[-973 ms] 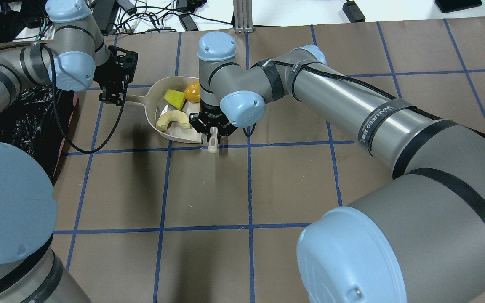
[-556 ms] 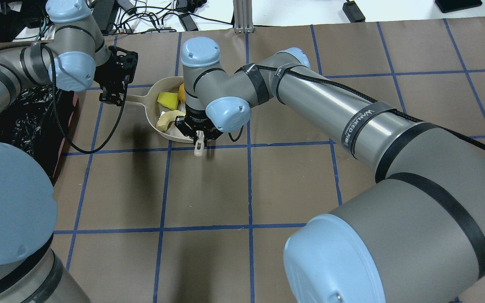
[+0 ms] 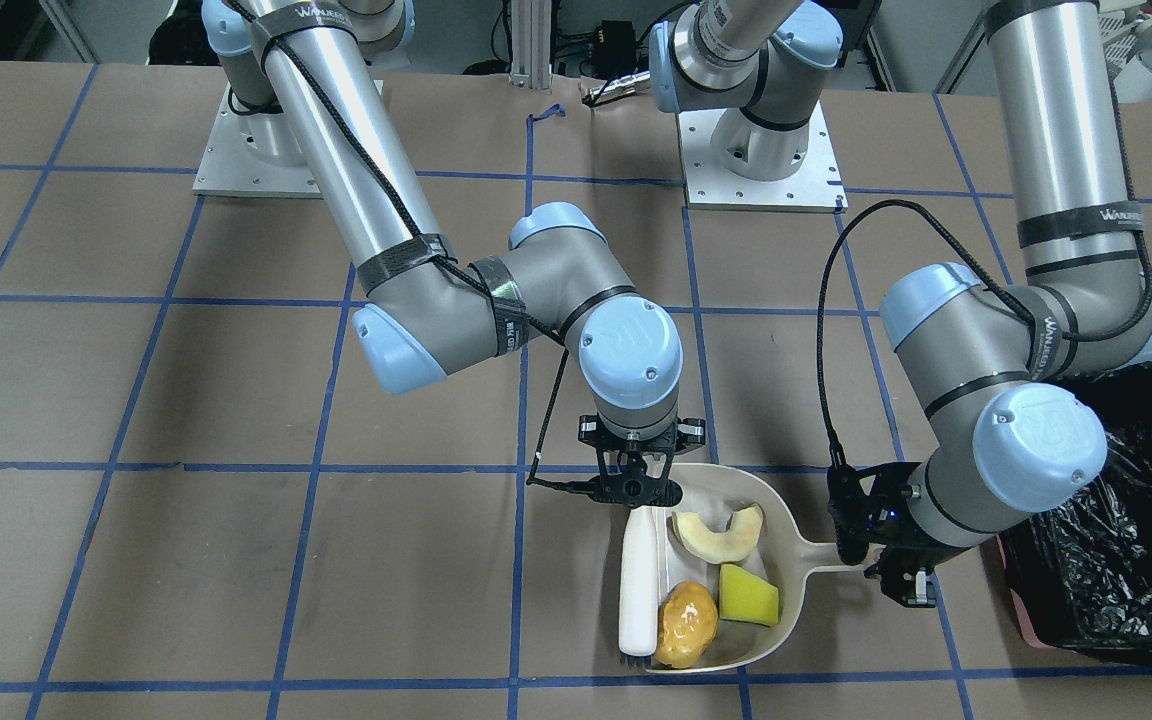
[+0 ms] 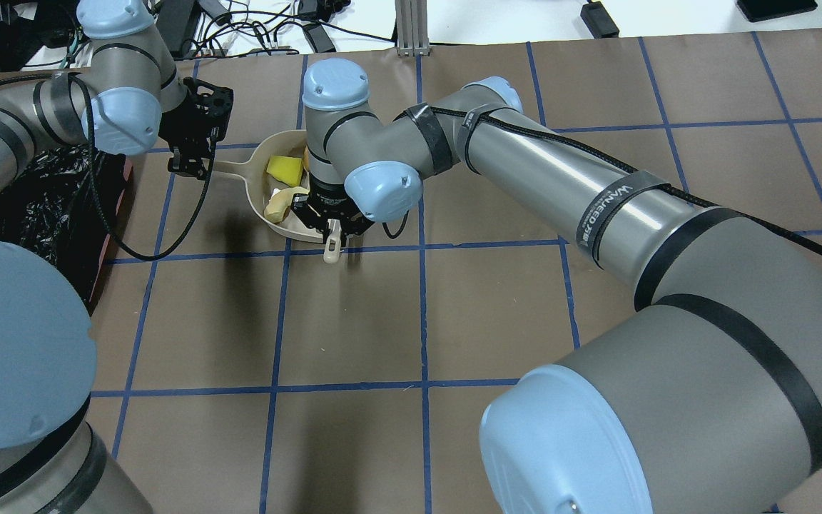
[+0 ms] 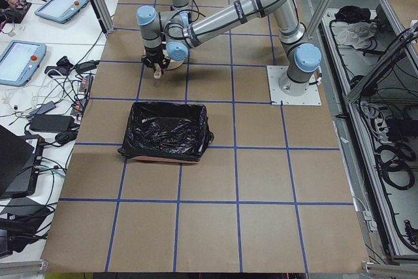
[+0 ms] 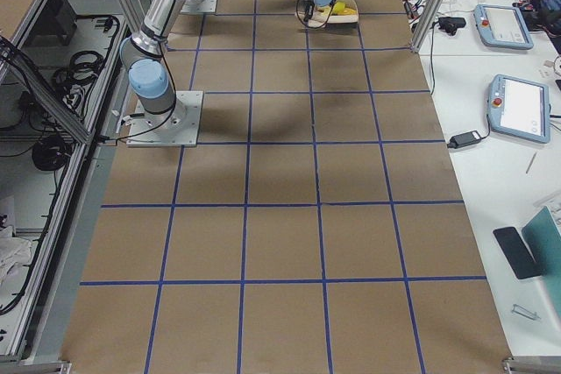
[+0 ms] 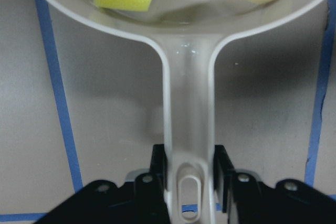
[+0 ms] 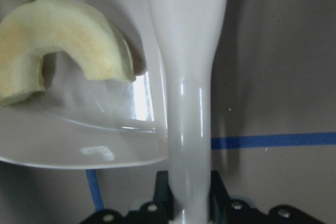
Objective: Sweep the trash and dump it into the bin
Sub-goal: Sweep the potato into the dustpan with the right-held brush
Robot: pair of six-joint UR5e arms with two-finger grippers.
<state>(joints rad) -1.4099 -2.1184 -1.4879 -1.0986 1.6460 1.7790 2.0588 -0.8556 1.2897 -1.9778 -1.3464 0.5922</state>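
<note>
The beige dustpan [image 3: 784, 530] lies on the table and holds the yellow-brown potato [image 3: 686, 622], the pale melon rind [image 3: 719, 533] and the yellow-green sponge wedge [image 3: 748, 596]. My left gripper [image 3: 886, 555] is shut on the dustpan's handle [image 7: 188, 119]. My right gripper [image 3: 636, 490] is shut on a white brush [image 3: 639, 580] that lies along the pan's open side, against the potato. In the overhead view the sponge [image 4: 284, 169] and rind [image 4: 279, 203] show, and my right wrist hides most of the potato. The bin [image 3: 1116, 560], pink-sided with a black bag, stands right beside my left arm.
The brown table cover carries a grid of blue tape lines [image 4: 275, 321]. The arm bases [image 3: 761, 150] stand at the robot's side. Cables and devices [image 4: 254, 28] lie beyond the far edge. The bin also shows in the exterior left view [image 5: 168, 131].
My right gripper has moved the brush leftward in the overhead view, pushing the potato, rind and sponge deeper into the dustpan. My left gripper and the dustpan have stayed still.
</note>
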